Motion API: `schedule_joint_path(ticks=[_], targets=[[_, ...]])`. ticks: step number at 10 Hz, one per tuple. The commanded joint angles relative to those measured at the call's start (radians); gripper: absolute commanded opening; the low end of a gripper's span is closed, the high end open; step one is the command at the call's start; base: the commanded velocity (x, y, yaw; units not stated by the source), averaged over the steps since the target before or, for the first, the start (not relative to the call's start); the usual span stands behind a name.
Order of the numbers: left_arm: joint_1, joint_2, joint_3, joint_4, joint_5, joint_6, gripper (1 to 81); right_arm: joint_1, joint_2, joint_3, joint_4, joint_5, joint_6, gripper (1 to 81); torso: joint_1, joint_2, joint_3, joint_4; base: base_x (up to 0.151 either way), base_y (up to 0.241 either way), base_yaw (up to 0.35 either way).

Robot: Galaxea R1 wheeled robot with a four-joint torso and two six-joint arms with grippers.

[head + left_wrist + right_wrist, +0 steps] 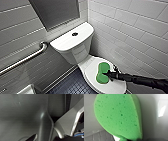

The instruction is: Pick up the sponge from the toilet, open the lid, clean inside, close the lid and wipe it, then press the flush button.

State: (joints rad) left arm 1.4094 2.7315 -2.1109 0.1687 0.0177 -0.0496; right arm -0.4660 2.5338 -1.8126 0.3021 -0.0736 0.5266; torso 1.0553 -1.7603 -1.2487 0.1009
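The right gripper [109,75] meets the bright green, soft, waisted sponge [102,72] at its right edge by the near lobe. Its jaws seem closed on that edge, since the right wrist view shows the foam narrowing into a dark clamp, though the fingers themselves are hard to make out. The sponge lies about mid-way along the closed white glossy oval lid [116,86], long axis running far to near; whether it presses on the plastic or hangs just above it I cannot tell. The likeliest failure, in my judgement, is the hold. A pinch on the margin of soft foam can fold or pull free, and on a slick lid a loose sponge could slide off the near rim onto the dark tiled floor [72,86]. The white tiled wall [140,30] stands close on the right, so a wide sweep could knock the arm against it. Further out are the white ceramic toilet [75,51], the small round dark flush button [74,34] on its tank top, and a metal grab bar [30,57] to the left. Counted: one sponge, one toilet, one lid, one button, one bar.
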Motion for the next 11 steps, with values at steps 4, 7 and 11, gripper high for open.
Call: schedule_joint_path(ticks=[4,7,11], targets=[[0.007,-0.015,0.023,0.008,0.081,0.007,81.1,-0.015,-0.262,0.195,-0.023,-0.057,0.012,1.0,0.000,0.000,0.000,0.000,0.000,0.000,0.000],[0.009,-0.013,0.023,0.008,0.079,0.007,81.1,-0.088,-0.390,0.268,-0.035,-0.008,0.010,1.0,0.000,0.000,0.000,0.000,0.000,0.000,0.000],[0.009,-0.015,0.023,0.009,0.081,0.008,81.1,-0.270,-0.482,0.270,-0.040,0.081,0.003,1.0,0.000,0.000,0.000,0.000,0.000,0.000,0.000]])
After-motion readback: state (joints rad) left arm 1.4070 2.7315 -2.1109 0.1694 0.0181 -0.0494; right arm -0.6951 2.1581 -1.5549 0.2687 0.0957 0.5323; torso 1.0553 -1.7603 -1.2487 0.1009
